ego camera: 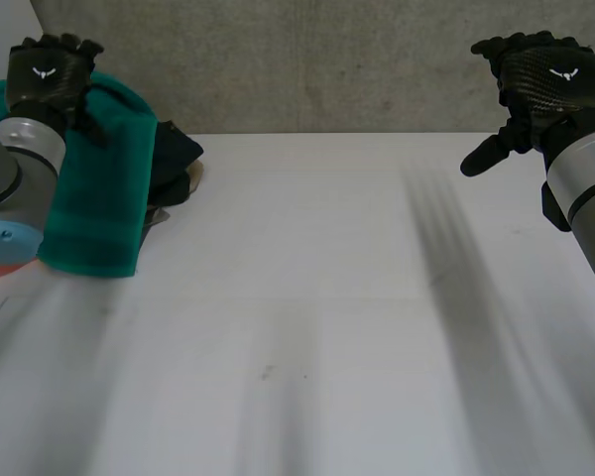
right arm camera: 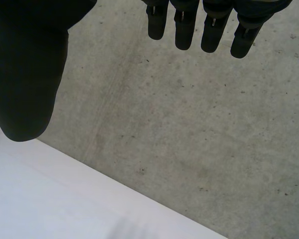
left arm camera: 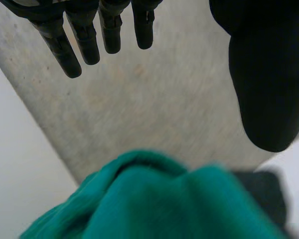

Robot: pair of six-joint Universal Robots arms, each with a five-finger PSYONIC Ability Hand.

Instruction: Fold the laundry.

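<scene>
We see the folded teal-green towel [ego camera: 99,198] at the far left of the white table [ego camera: 327,297], its long axis running from the grey wall [ego camera: 307,59] toward us. The left hand [ego camera: 48,67], over its far end, and the right hand [ego camera: 540,74] are both wide and empty.

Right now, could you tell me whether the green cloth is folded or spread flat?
Folded, not spread: the green cloth lies as a thick, narrow bundle with a rounded doubled edge, beside a dark garment.
</scene>
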